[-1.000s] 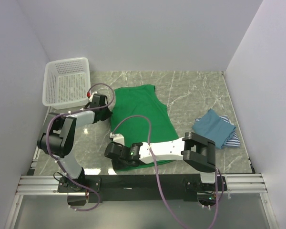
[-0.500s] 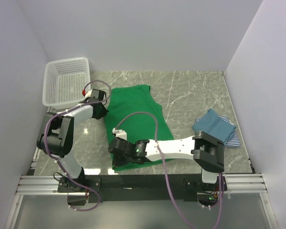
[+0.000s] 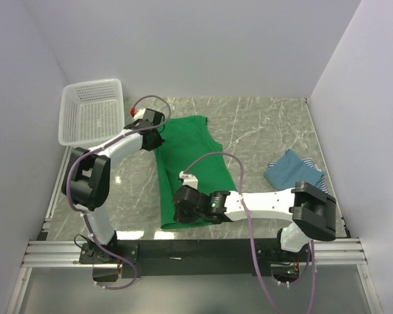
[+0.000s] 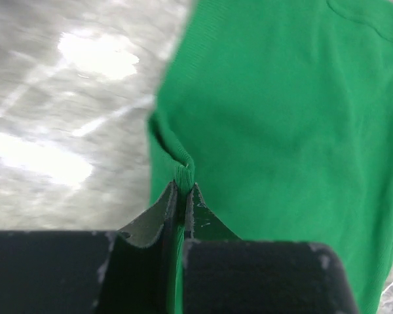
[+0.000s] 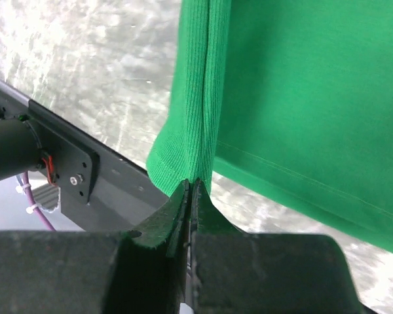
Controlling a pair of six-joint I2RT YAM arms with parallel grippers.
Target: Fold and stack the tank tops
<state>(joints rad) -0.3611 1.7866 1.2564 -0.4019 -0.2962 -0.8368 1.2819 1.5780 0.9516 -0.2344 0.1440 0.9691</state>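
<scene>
The green top (image 3: pixel 195 163) could slip free, because each gripper pinches only a thin bit of its left edge. If one arm pulls faster than the other, the fold could come out crooked or bunched up. The near corner hangs close to the black rail (image 5: pixel 65 163) at the front of the table (image 3: pixel 268 124), so it could catch there or drop over the edge.

The left gripper (image 4: pixel 182 191) is squeezed tight on the far part of that edge, near the shoulder. A small fold of green cloth sticks up between its jaws. The right gripper (image 5: pixel 190 186) is squeezed tight on the near corner, by the bottom hem. The cloth there looks doubled over, but it is hard to tell how many layers are in the pinch.

The green top lies in the middle of the table. The blue top (image 3: pixel 293 171) is folded at the right side, on top of the striped top (image 3: pixel 322 190). The white basket (image 3: pixel 92 118) sits in the far left corner.
</scene>
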